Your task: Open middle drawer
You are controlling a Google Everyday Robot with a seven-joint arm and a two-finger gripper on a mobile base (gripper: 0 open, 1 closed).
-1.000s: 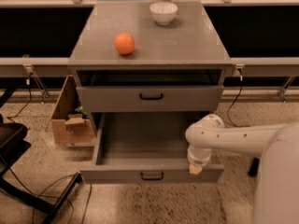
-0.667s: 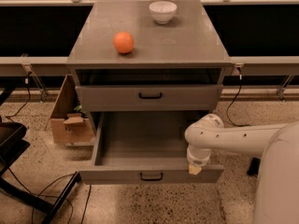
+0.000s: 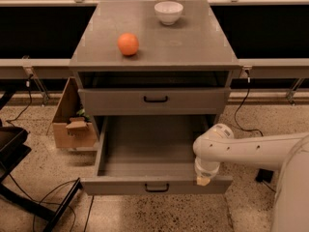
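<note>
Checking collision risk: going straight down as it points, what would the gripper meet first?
Probably the middle drawer, at the right end of its front panel's top edge, where the gripper sits. Depth is unclear; it might instead dip just inside the tray.

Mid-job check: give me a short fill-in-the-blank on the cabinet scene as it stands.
1. The middle drawer stands ____, not closed.
2. The gripper is at the ____ end of that drawer's front, as the camera sees it.
3. On the cabinet top, the bowl behind the orange is ____ in colour.

Missing words: open; right; white.
</note>
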